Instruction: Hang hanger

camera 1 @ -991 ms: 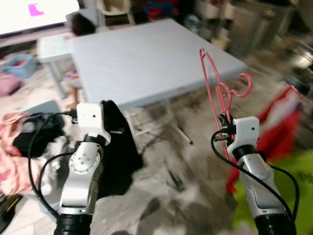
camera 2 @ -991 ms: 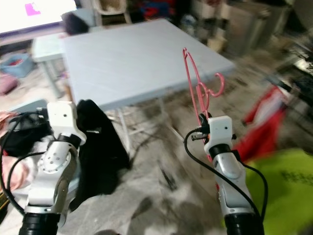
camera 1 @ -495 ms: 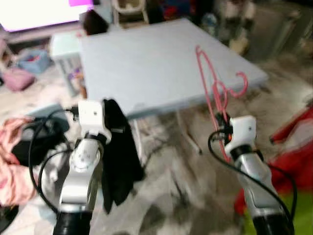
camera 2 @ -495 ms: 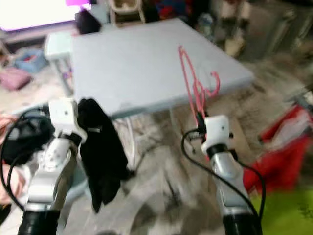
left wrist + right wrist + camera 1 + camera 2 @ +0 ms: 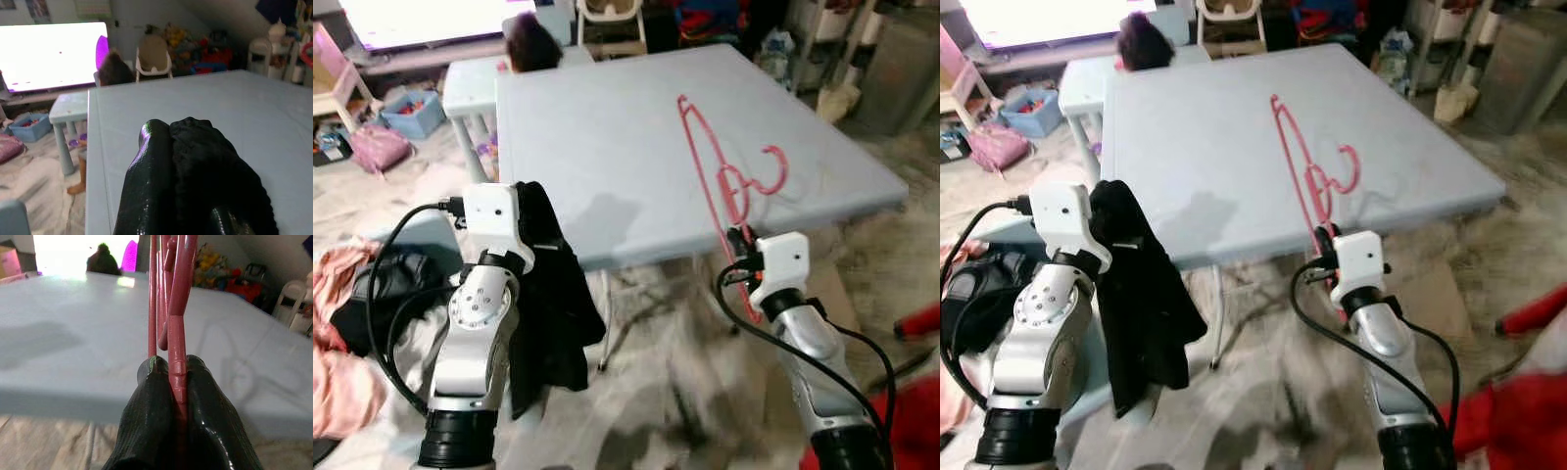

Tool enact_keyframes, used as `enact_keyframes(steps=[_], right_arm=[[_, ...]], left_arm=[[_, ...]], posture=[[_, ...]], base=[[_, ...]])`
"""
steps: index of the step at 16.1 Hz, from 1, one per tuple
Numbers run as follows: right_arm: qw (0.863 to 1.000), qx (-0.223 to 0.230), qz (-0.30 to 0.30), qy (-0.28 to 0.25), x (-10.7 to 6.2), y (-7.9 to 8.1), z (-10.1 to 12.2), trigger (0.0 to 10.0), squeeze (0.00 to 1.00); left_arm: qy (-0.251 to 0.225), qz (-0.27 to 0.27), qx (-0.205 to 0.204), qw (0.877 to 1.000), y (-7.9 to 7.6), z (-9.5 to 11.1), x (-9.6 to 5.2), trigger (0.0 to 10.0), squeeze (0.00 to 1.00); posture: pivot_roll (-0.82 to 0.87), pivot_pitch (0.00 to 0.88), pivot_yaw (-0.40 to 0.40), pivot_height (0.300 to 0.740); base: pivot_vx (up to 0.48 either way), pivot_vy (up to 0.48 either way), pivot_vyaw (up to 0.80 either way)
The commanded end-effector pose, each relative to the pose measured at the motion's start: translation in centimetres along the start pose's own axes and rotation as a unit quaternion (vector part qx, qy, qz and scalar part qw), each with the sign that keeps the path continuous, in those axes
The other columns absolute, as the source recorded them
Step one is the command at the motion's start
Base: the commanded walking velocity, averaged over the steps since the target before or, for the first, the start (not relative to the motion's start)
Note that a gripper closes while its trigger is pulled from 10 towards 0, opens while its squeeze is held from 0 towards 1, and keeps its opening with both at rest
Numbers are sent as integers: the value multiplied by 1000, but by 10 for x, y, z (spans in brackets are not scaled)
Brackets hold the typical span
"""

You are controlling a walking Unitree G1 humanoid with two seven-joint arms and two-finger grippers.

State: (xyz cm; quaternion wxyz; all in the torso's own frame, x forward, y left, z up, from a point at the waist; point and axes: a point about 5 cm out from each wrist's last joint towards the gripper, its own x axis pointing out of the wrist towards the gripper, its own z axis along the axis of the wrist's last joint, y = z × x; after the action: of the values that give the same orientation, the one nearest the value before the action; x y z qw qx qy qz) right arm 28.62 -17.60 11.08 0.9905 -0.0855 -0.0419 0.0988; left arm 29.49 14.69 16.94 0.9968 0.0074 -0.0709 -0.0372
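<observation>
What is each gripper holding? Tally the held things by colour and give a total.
Pink: 1, the hanger in the right gripper
Black: 1, the garment in the left gripper
Total: 2

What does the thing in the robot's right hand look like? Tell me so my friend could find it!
Look at the big pale blue table in the middle of the room. At its near edge, the right gripper is shut on a thin pink hanger that sticks up over the tabletop. Its curly hook and bright pink wire set it apart from the floppy black cloth in the left gripper.
</observation>
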Motion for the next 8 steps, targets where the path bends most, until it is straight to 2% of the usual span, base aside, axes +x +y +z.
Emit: enact_keyframes(steps=[1,3,6,8], right_arm=[[1000,1,8,-19,4,5,8,10000,0],[1000,1,11,-17,3,7,7,10000,0],[1000,1,13,-16,4,8,6,10000,0],[1000,0,12,-16,5,8,6,10000,0]], left_arm=[[-13,16,7,1000,9,8,1,10000,0],[-21,14,9,1000,10,16,6,10000,0],[-64,-17,6,998,10,46,28,10000,0],[-83,-43,13,996,4,58,38,10000,0]], posture=[[1,42,19,740],[1,42,19,740],[2,43,19,740],[5,39,22,740]], base=[[461,0,0],[467,0,0],[480,0,0],[480,0,0]])
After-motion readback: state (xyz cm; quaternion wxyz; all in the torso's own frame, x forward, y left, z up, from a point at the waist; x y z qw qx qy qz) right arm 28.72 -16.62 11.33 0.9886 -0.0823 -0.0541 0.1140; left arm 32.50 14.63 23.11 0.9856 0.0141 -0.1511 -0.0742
